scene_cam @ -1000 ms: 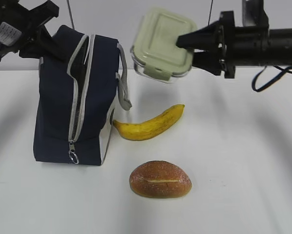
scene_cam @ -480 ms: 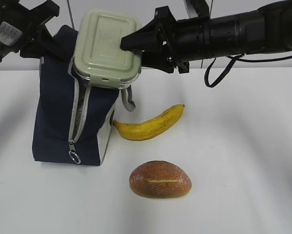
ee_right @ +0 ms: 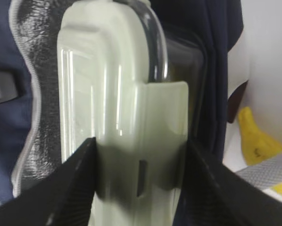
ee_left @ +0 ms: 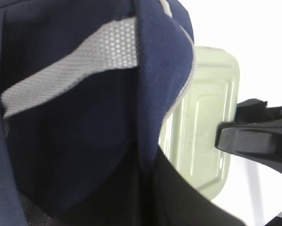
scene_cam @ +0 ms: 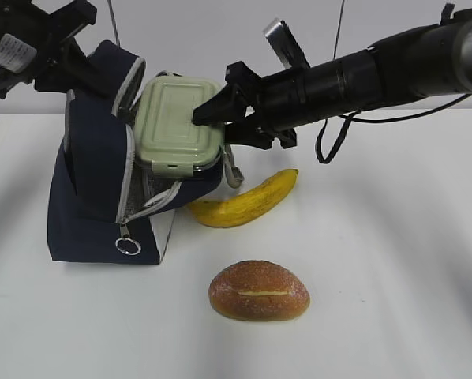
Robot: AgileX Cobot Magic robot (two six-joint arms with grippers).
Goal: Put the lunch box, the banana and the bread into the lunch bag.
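The navy lunch bag (scene_cam: 90, 213) stands at the left with its zipper open and foil lining showing. My left gripper (scene_cam: 86, 75) is shut on the bag's upper flap (ee_left: 84, 141) and holds it back. My right gripper (scene_cam: 212, 118) is shut on the lunch box (scene_cam: 177, 130), green lid facing the camera, partly inside the bag's opening. In the right wrist view the gripper (ee_right: 141, 179) clamps the box (ee_right: 108, 94) on both sides, foil lining (ee_right: 37, 28) beside it. The banana (scene_cam: 248, 201) lies right of the bag. The bread (scene_cam: 259, 290) lies in front.
A grey strap handle (scene_cam: 234, 175) hangs off the bag's right side just above the banana's left end. The zipper's ring pull (scene_cam: 127, 245) dangles at the bag's front lower corner. The white table (scene_cam: 394, 276) stretches to the right of the bread.
My right gripper has carried the lunch box left and down from mid-air into the bag's opening. The opening has spread wider and the bag's front has shifted. The left gripper stays put.
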